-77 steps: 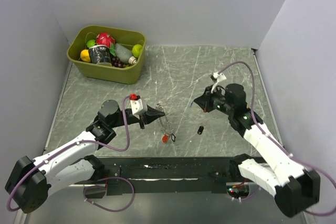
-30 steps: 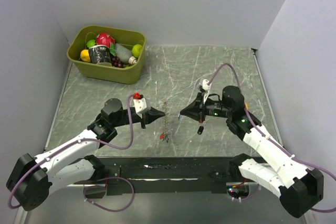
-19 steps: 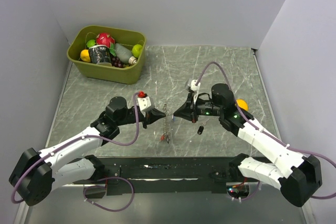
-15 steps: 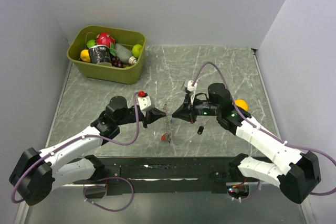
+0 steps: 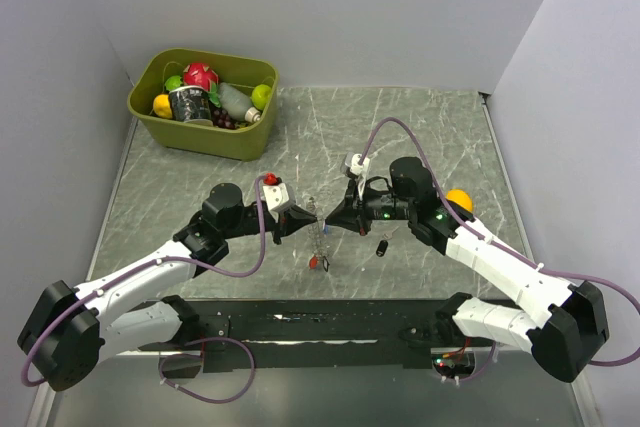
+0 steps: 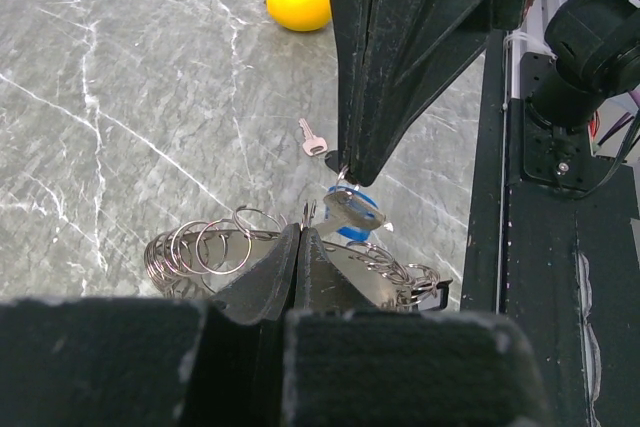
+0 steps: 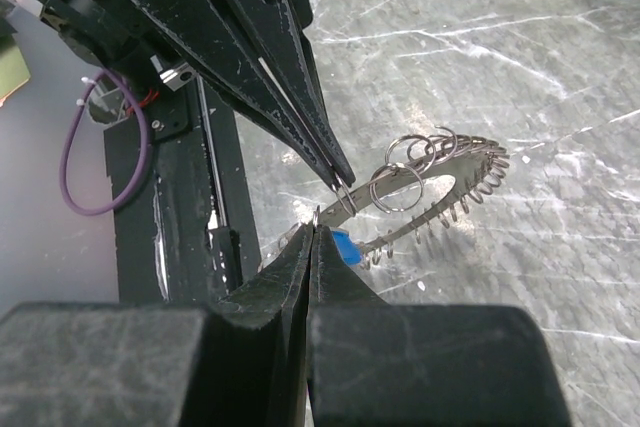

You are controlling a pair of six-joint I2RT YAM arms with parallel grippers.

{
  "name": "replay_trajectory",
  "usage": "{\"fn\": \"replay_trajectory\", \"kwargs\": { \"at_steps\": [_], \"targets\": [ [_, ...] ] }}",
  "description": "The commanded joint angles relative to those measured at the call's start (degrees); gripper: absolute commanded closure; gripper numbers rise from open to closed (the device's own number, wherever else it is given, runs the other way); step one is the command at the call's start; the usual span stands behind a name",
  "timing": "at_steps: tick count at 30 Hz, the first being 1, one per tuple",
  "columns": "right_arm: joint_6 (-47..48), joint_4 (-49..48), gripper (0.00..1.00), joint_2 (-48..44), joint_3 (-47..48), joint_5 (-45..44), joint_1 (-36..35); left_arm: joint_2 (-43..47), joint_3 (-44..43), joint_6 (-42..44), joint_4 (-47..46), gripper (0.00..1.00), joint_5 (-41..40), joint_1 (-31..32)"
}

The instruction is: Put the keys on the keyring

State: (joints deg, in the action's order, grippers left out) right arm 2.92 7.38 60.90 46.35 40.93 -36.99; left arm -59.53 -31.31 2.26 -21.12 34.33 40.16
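My left gripper (image 5: 308, 215) is shut on a metal keyring (image 6: 200, 247), a curved strip strung with several small split rings, and holds it above the table. It hangs below the tips in the top view (image 5: 319, 239), with a red key (image 5: 314, 263) at its lower end. My right gripper (image 5: 326, 223) is shut on a blue-headed key (image 6: 352, 219), tip to tip with the left gripper. The right wrist view shows the blue key (image 7: 342, 245) close to the ring pinched by the left gripper (image 7: 340, 183). A black key (image 5: 382, 246) and a small silver key (image 6: 312, 137) lie on the table.
A green bin (image 5: 240, 142) of toy fruit and bottles stands at the back left. A yellow ball (image 5: 459, 199) lies on the marble table to the right of my right arm. A black rail (image 5: 330, 325) runs along the near edge.
My right gripper has swung left from the table's right side to meet the left gripper at the keyring. The left gripper and keyring stayed nearly in place. The yellow ball came into view.
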Motion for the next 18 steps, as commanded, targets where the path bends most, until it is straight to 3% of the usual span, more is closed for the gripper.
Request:
{"fn": "replay_trajectory", "kwargs": {
  "at_steps": [1, 18],
  "targets": [
    [1.0, -1.5, 1.0, 0.1, 3.0, -0.8, -0.9, -0.1, -2.1, -0.4, -4.4, 0.99, 0.6, 0.4],
    [0.6, -2.0, 1.0, 1.5, 3.8, -2.3, -1.9, 0.6, -1.3, -0.8, -5.1, 0.99, 0.3, 1.2]
  ]
}}
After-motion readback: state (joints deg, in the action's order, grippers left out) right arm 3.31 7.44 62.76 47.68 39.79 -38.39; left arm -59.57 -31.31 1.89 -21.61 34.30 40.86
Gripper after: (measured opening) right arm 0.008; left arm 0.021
